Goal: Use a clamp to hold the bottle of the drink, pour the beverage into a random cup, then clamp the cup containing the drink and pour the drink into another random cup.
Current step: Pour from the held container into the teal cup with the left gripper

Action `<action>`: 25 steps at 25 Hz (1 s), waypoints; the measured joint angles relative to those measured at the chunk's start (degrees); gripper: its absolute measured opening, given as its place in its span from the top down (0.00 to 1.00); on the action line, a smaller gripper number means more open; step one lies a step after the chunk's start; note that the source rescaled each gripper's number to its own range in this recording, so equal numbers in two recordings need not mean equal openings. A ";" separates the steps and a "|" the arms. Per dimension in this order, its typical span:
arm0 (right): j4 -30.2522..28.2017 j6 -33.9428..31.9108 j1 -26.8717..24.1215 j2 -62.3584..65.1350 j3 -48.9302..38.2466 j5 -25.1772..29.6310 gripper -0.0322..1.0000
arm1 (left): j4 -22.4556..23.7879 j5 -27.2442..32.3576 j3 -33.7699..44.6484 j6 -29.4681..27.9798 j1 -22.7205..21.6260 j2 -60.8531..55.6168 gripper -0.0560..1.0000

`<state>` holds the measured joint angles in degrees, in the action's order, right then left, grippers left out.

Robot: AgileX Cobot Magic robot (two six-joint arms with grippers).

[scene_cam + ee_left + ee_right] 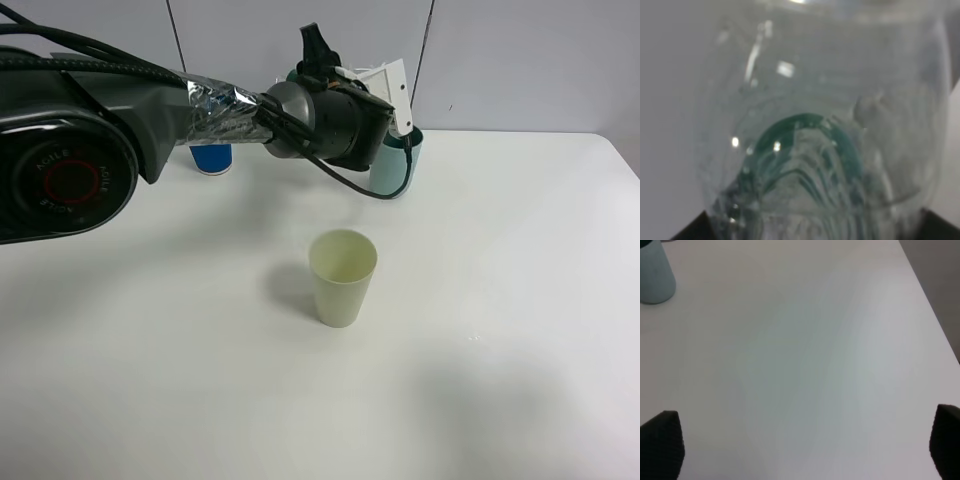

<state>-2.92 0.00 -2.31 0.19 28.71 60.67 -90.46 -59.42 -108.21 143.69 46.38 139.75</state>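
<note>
The clear ribbed bottle [805, 75] fills the left wrist view, tipped over the teal-blue cup, whose rim [805, 135] shows through the plastic. My left gripper [398, 100] is shut on the bottle and reaches across to the back of the table, right above the teal-blue cup [396, 170]. In the high view the arm hides most of the bottle. I cannot make out the beverage. The pale yellow-green cup [342, 277] stands upright and apart at the table's middle. My right gripper [802, 445] is open over bare table, with the teal-blue cup [654, 275] far off.
A blue-and-white paper cup [211, 158] stands at the back left, partly behind the left arm. The white table's right edge [935, 315] runs close to the right gripper. A grey panelled wall backs the table.
</note>
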 joint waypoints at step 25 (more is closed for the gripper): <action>0.00 0.00 0.00 0.00 0.00 0.00 0.00 | 5.61 -0.49 0.00 12.31 -0.64 0.10 0.94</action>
<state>-2.92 0.00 -2.31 0.19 28.71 60.67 -84.85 -59.91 -108.21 156.00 45.74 139.85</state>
